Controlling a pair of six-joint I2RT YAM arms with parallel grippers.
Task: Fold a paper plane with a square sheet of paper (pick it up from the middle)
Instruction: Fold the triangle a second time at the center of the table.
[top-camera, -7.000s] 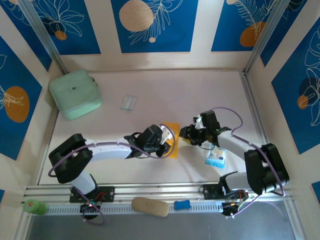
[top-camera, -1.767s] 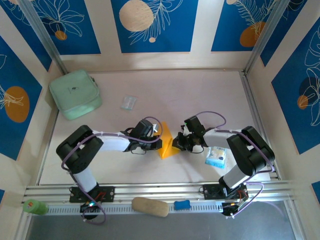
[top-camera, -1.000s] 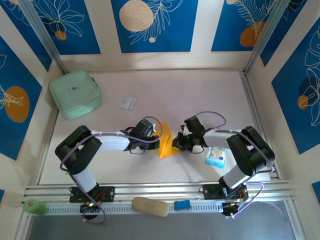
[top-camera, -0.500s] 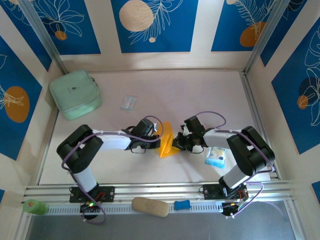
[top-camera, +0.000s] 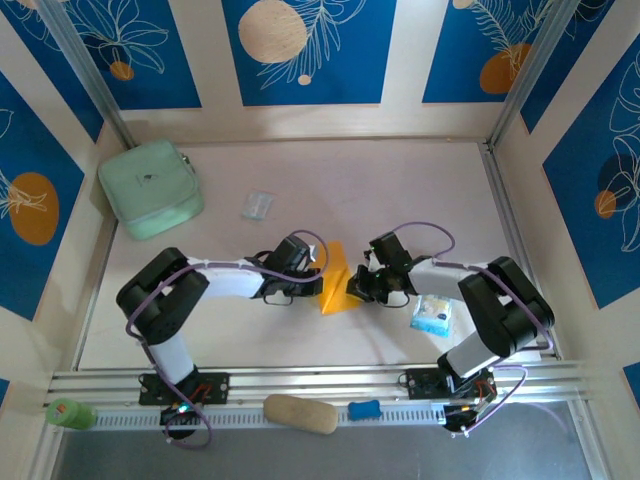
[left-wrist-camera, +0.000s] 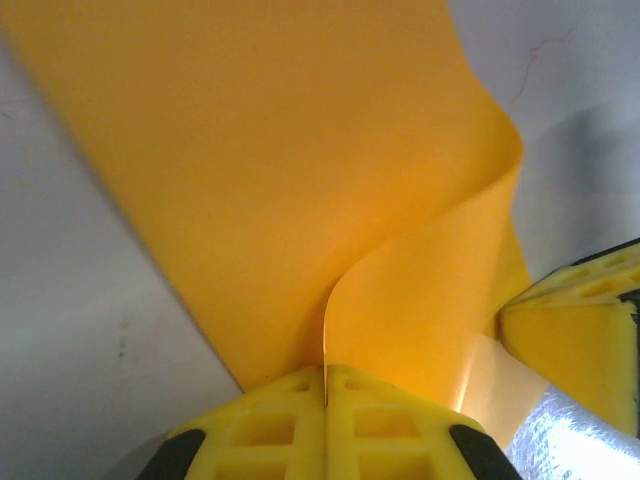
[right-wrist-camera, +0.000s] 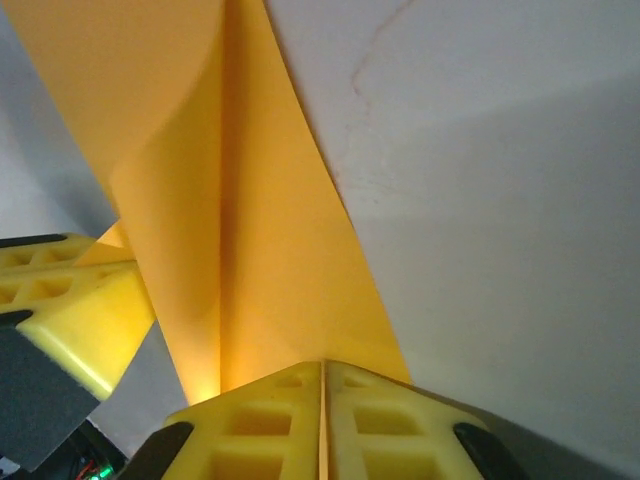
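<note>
Far left of the surface, toward the back: mint-green pouch. Right of it, apart: small clear wrapper. On the front rail, left to right: green object, tan oval lump, small blue object. Centre of the surface: left end effector reaches in from the left and meets the left edge of the square sheet of paper. In the left wrist view its yellow fingers are pressed flat together, clenched on the sheet's edge, and the orange-yellow paper curls upward out of the pinch. The sheet is bowed into a narrow raised shape between the two arms, its lower part near or on the surface. Right end effector comes in from the right; in the right wrist view its fingers are likewise closed on the paper, grasping the opposite edge. Further right, beside the right arm: blue-and-white packet.
</note>
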